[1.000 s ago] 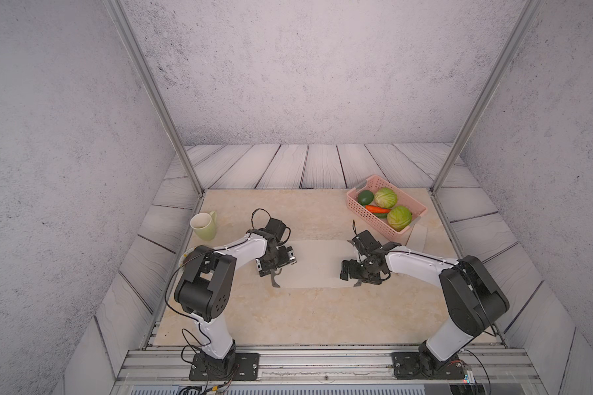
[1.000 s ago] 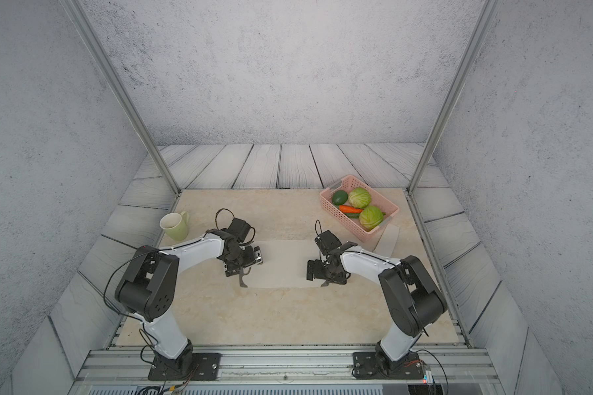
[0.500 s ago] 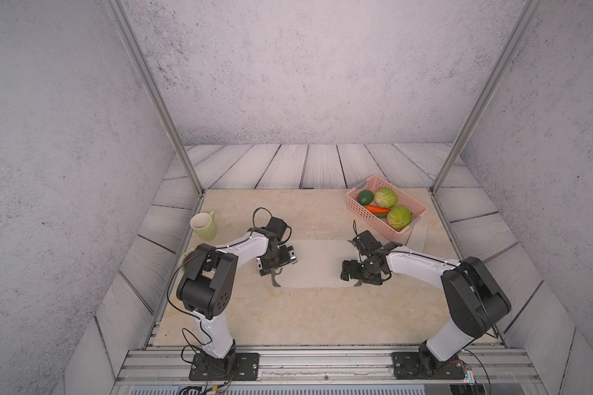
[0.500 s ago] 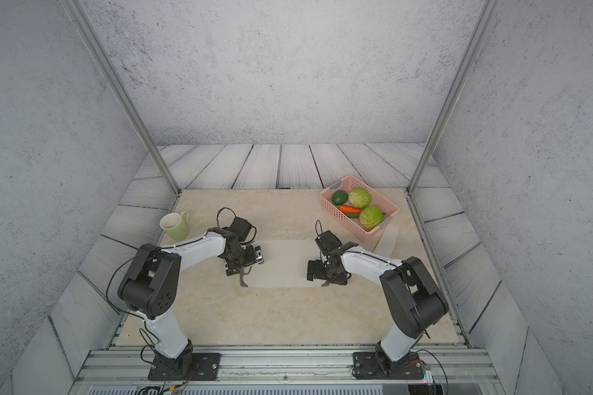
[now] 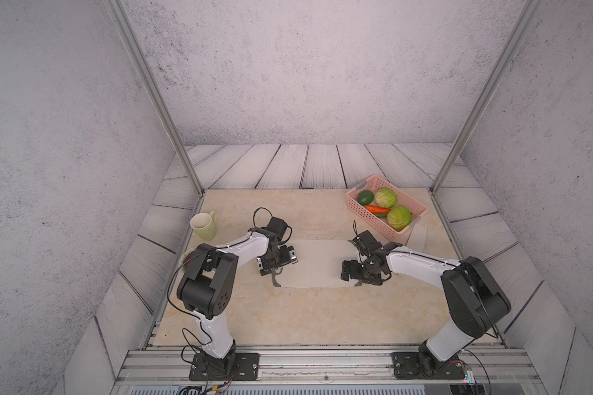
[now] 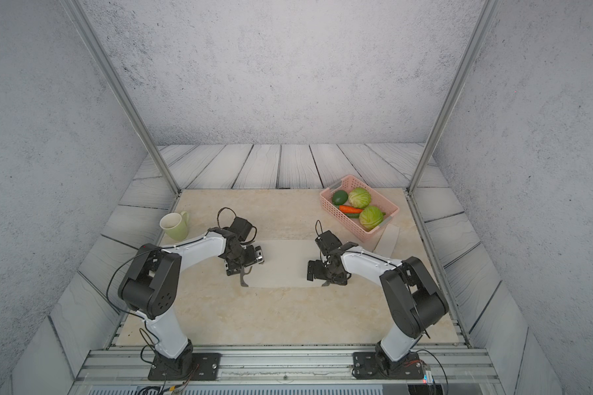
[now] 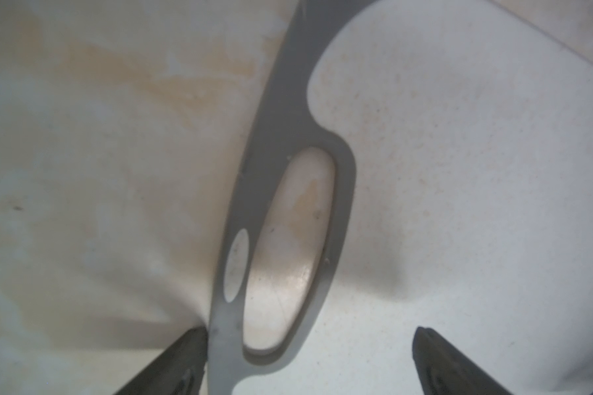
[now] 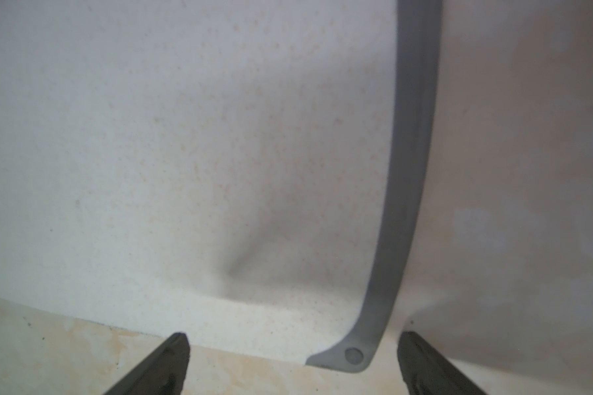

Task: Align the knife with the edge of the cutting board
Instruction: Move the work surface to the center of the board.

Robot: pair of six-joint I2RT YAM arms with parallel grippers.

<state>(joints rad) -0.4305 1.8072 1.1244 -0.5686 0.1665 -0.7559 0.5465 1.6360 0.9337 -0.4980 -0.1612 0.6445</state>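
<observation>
Left wrist view: left gripper (image 7: pixel 310 331) and right gripper (image 8: pixel 293 336), both open and empty, should shift the flat off-white plastic cutting board (image 7: pixel 459 205) slowly together.

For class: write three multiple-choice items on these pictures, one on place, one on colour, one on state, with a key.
1. Where does the knife lie relative to the cutting board? A on it; B off it, beside the basket; C under it.
2. The mug is: A green; B red; C blue.
3. The left tool and right tool are: A both shut; B one shut on the knife; C both open, empty.
Key: 1 B, it lies by the basket, off the board; 2 A, pale green in both top views; 3 C, the wrist views show both spread wide, gripping nothing.
</observation>
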